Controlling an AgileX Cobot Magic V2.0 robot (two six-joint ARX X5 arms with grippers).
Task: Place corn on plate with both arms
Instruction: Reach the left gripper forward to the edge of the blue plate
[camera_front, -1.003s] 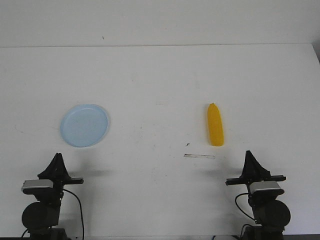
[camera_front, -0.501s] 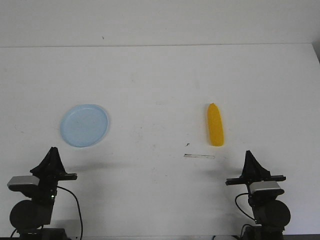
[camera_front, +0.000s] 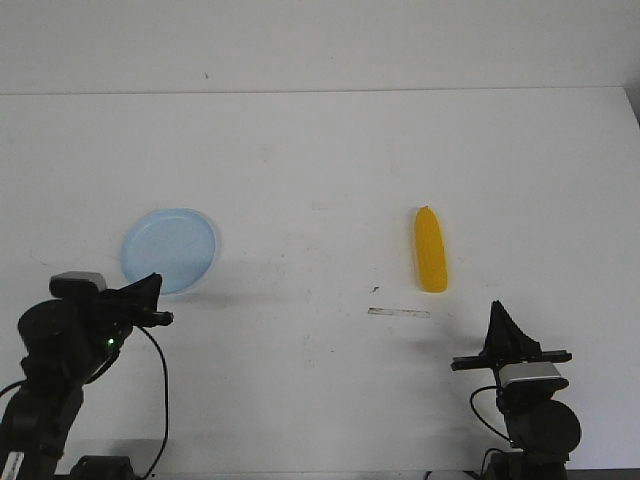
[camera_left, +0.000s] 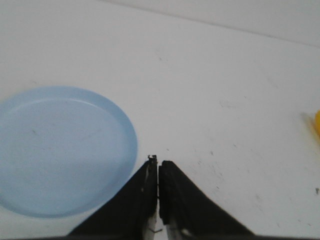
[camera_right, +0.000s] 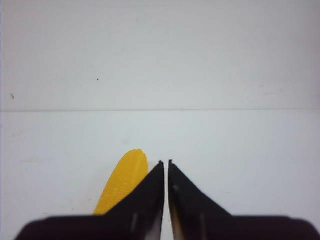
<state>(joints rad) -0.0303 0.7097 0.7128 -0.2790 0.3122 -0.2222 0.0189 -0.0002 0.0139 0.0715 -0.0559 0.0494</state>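
The corn (camera_front: 431, 250) lies lengthwise away from the robot, tip pointing far; both tools (camera_left: 158, 165) (camera_right: 166, 165) are closed, empty.

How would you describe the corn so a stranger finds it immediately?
On the white table, look at the right half, ahead of the right gripper. The corn lies there alone: a bright yellow tapered cob, the only yellow thing, far from the pale blue plate.
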